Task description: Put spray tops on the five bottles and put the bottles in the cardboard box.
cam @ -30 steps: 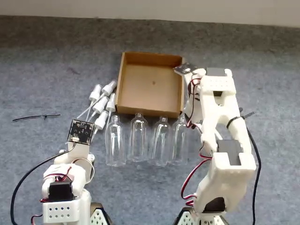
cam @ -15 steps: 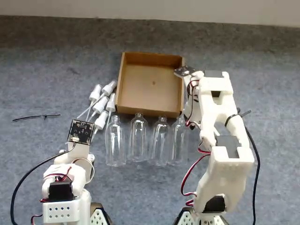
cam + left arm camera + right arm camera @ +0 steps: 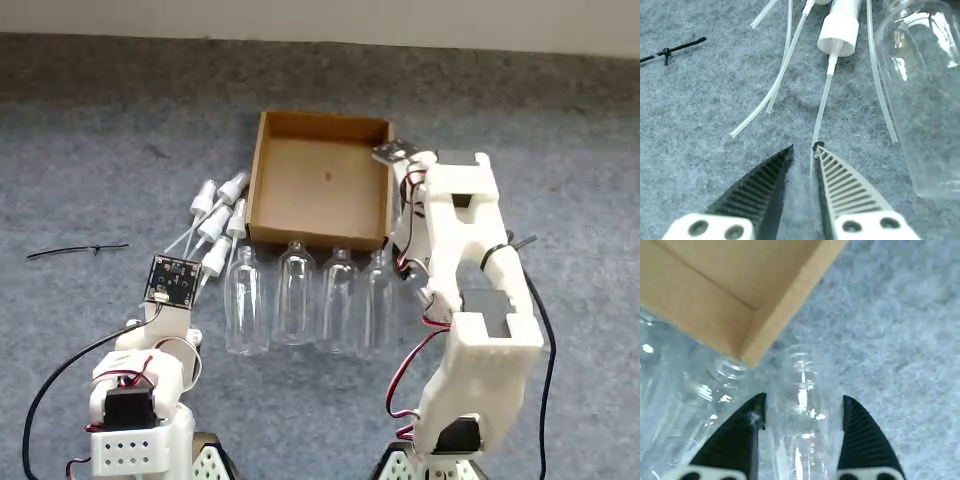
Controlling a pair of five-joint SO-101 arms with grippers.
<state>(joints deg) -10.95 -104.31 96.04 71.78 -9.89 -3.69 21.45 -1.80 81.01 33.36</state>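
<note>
Step in hand, as I judge it: the right gripper [image 3: 803,399] takes the rightmost clear bottle [image 3: 800,440]. Its jaws are closing on the body. Best to close gently mid-body, since the plastic looks thin and slick and may roll. The bottle is empty and uncapped, lying on the grey carpet [image 3: 100,150] with its neck just near the cardboard box [image 3: 785,315] right corner. The left gripper [image 3: 802,150] is low with a narrow gap, holding nothing, and a spray top [image 3: 840,32] has its tube ending at the tips.
</note>
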